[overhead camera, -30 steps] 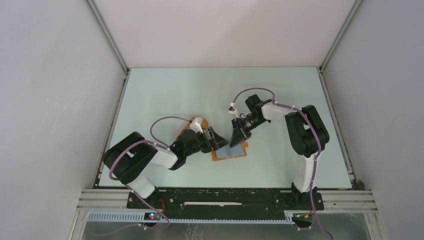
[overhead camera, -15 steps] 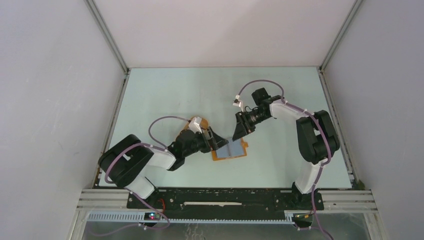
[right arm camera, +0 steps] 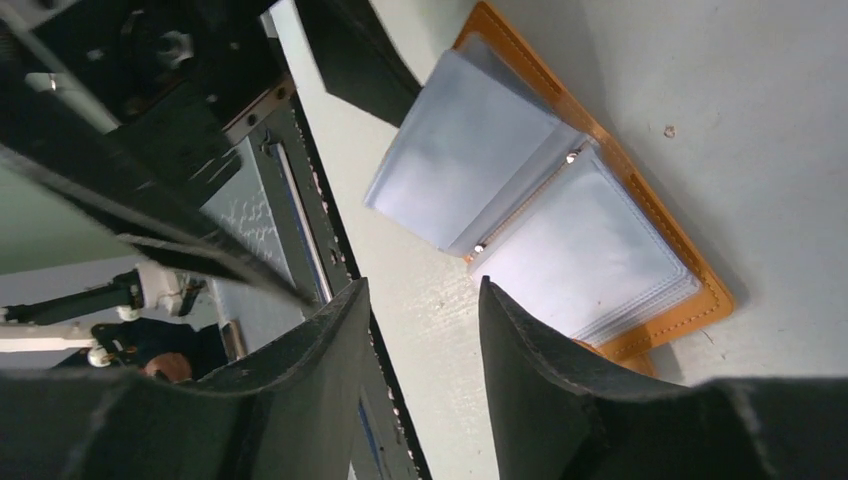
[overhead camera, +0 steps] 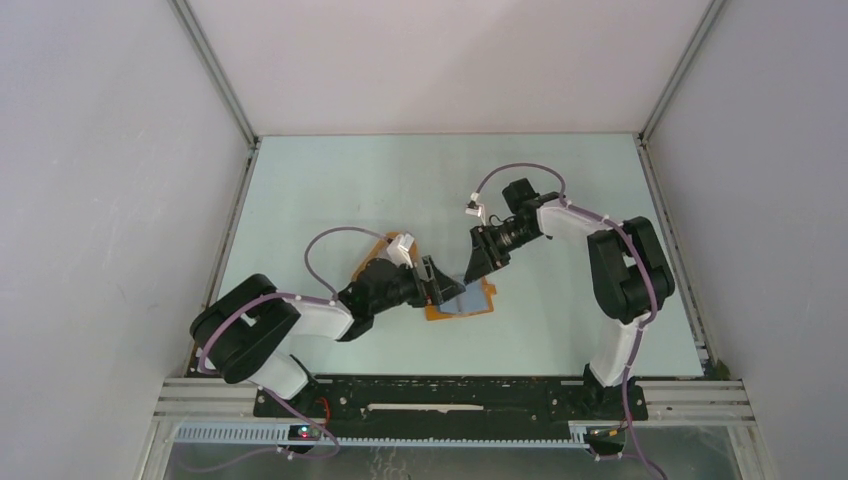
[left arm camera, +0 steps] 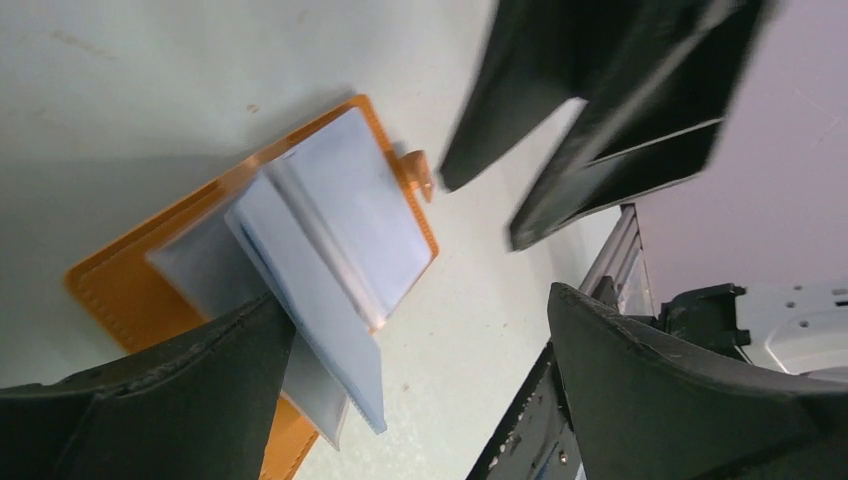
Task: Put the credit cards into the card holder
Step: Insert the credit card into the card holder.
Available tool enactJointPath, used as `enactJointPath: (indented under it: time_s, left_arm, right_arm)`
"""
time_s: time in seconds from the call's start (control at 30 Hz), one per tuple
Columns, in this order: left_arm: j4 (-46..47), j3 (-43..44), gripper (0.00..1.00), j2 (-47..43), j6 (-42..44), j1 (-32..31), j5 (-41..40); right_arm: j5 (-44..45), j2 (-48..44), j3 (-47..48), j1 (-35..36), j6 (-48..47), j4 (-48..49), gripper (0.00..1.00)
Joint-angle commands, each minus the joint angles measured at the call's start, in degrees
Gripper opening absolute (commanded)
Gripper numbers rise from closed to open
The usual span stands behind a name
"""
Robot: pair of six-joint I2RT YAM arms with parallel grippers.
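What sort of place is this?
Probably a lab robot cell: blank grey walls, aluminium framing, left arm and right arm bolted to a rail at a pale table.

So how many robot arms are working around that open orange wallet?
2. The left arm reaches in from the left of the wallet. The right arm comes at it from the far right. No other arm shows, and none seems hidden.
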Motion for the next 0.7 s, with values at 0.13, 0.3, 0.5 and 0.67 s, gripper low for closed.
enactJointPath:
  time_s: [0.13,0.3,0.5,0.67]
  left_arm:
    - [3.7,4.8,1.0,0.8,2.2,-1.4,2.3]
    - [5.0,5.4,1.0,3.3,1.6,-1.4,3.1]
    - [6.1,6.4,1.0,5.0,1.2,-1.7,3.8]
    - [6.2,6.6,1.0,5.0,1.2,-1.8,3.7]
  right_arm:
    - [-4.0,5.2,0.1,-2.0,3.0,0.2,0.56]
    - [-6.5,6.5,0.1,-2.3,4.2,0.5,0.57]
    - [-8.7,8.0,0.6,-1.9,4.4,0.0,0.59]
    - [-8.3,8.1,0.8,-0.9,4.6,0.0,0.6]
